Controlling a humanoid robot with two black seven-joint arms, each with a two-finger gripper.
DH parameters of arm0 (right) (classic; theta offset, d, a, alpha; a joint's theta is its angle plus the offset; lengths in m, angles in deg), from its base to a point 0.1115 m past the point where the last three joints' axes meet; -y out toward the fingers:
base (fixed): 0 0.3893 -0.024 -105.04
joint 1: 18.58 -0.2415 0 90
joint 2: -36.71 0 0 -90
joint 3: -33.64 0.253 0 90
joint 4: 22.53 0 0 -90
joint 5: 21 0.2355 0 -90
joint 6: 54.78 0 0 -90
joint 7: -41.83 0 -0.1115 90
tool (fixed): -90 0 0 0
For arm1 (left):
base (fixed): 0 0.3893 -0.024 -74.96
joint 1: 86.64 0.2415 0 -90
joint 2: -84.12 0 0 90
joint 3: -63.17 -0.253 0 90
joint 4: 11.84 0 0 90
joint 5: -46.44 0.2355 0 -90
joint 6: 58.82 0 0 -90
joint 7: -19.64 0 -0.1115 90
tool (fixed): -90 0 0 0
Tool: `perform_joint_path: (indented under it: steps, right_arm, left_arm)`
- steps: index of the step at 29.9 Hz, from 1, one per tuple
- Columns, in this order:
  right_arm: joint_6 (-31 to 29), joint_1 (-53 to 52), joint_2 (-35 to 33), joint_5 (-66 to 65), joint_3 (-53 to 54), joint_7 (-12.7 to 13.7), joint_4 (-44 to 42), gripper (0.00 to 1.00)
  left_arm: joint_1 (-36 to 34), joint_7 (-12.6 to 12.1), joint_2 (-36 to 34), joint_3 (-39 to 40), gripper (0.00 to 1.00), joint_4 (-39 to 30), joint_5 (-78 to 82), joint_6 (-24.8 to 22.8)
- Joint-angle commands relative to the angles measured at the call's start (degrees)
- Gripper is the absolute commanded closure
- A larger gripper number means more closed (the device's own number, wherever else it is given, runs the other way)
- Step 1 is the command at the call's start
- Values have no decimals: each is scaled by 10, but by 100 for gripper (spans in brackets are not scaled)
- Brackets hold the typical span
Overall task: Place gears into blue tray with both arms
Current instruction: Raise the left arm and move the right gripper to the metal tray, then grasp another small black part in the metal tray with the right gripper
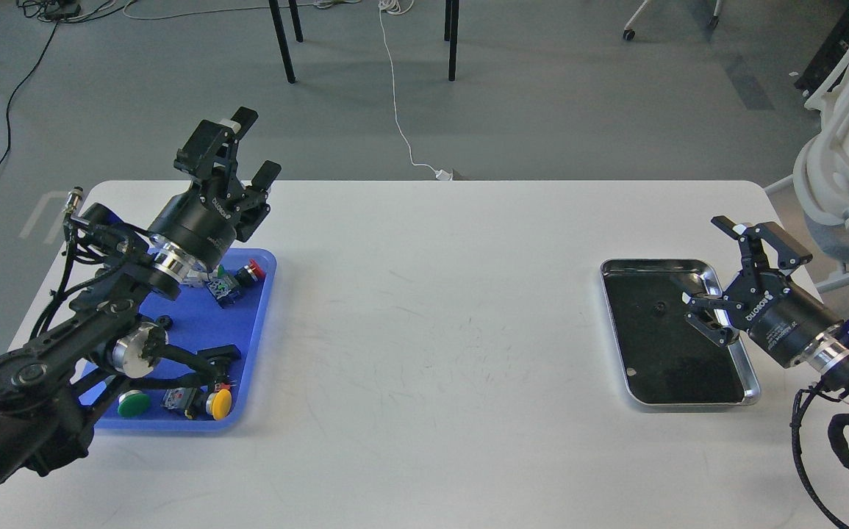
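Observation:
The blue tray lies at the table's left, partly covered by my left arm. One small black gear rests on its floor beside the arm's silver joint. My left gripper is raised over the tray's far edge, open and holding nothing. At the right, my right gripper hovers over the right rim of the silver tray, open and empty. A faint small round piece, possibly a gear, shows on that tray's black inside.
Push-button switches lie in the blue tray: a red one, a yellow one and a green one. A white chair stands past the table's right corner. Table legs and cables are on the floor beyond.

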Motion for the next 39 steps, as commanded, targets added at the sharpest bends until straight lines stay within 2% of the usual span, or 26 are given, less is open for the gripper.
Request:
perform_joint_path:
  steps: [1, 4, 8, 12, 17, 23, 33, 39]
  right_arm:
    - [0, -32, -45, -157, -4, 0, 32, 3]
    - [0, -85, -88, -304, -34, 0, 34, 3]
    - [0, -225, -117, -492, -146, 0, 25, 3]
    - [0, -380, -106, -543, -319, 0, -15, 3]
    - [0, -519, -28, -558, -513, 0, -78, 2]
    - [0, -542, 73, -629, -576, 0, -165, 4]
    - [98, -525, 159, -658, -681, 0, -250, 7]
    - [107, -515, 182, -654, -685, 0, -262, 10]
  left_arm:
    - [28, -22, 28, 41, 2, -1, -1, -42]
    - [36, -28, 34, 45, 2, -1, -1, -59]
    - [37, -28, 36, 45, 2, -4, 0, -60]
    - [38, -28, 37, 42, 2, -5, 1, -60]
    - [50, -29, 36, 44, 2, -30, 3, -59]
    - [57, -30, 31, 44, 2, -43, 3, -60]
    - [60, -30, 36, 45, 2, -44, 3, -61]
    - [61, -30, 36, 45, 2, -49, 5, -61]
